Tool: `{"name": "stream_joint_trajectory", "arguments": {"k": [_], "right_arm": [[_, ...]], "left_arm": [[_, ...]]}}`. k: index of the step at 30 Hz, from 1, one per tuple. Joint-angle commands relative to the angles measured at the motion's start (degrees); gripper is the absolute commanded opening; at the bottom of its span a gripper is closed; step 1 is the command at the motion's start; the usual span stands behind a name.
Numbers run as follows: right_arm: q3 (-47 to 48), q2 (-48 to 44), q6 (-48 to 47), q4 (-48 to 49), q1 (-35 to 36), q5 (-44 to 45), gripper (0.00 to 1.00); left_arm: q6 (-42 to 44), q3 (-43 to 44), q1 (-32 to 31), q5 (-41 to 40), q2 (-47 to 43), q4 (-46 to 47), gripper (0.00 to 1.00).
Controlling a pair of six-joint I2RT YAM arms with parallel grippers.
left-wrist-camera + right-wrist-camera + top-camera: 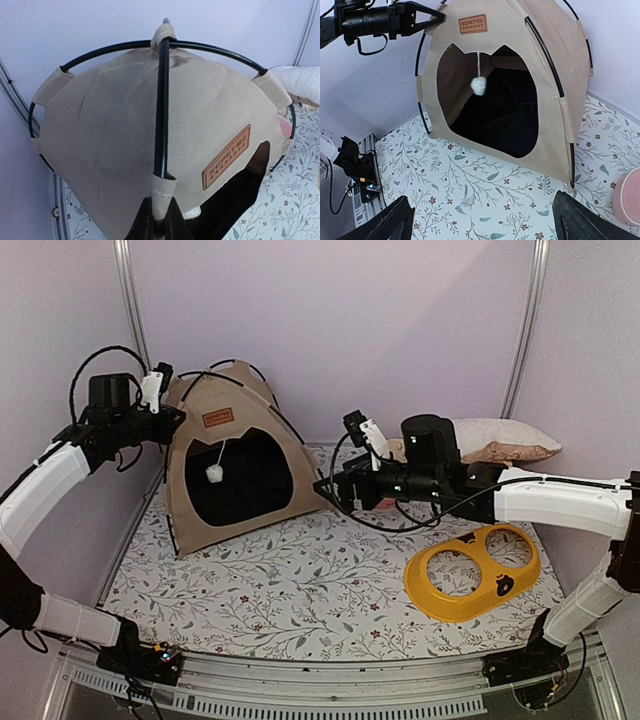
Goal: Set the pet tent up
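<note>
The pet tent [228, 390] stands upright at the back left of the mat, its dark doorway facing front-right. It is tan fabric [100, 130] [550, 50] on thin black poles [161, 110], with a brown label [226, 156] [472, 23] and a white pom-pom [213, 474] [479, 86] hanging in the opening. My left gripper [160, 222] [175, 416] [437, 17] is shut on a fabric pole sleeve [163, 192] at the tent's upper left side. My right gripper [485, 220] [330, 490] hovers open over the mat to the right of the tent, holding nothing.
A floral mat [300, 580] covers the table. A yellow two-hole bowl stand [475, 570] lies front right. A beige pillow [500, 440] rests at the back right wall. A pink round object [627, 202] sits near my right arm. Walls and frame posts [130, 300] close in behind the tent.
</note>
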Motion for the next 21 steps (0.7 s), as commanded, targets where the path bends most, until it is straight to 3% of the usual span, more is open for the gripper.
{"name": "stream_joint_trajectory", "arguments": {"k": [1, 6, 13, 21], "right_arm": [[0.6, -1.3, 1.8, -3.0, -0.6, 6.5, 0.99], [0.1, -2.0, 5.7, -6.0, -4.3, 10.2, 0.99], [-2.9, -6.1, 12.3, -10.0, -11.2, 14.7, 0.99], [-5.5, -14.1, 16.8, -14.6, -22.4, 18.5, 0.99]], "left_arm": [[-3.0, 0.1, -0.3, -5.0, -1.9, 5.5, 0.0], [-7.6, -1.9, -0.1, -0.5, -2.2, 4.4, 0.0], [-5.8, -4.3, 0.4, -3.1, -1.1, 5.4, 0.0], [-3.1, 2.3, 0.1, 5.2, 2.7, -2.8, 0.0]]}}
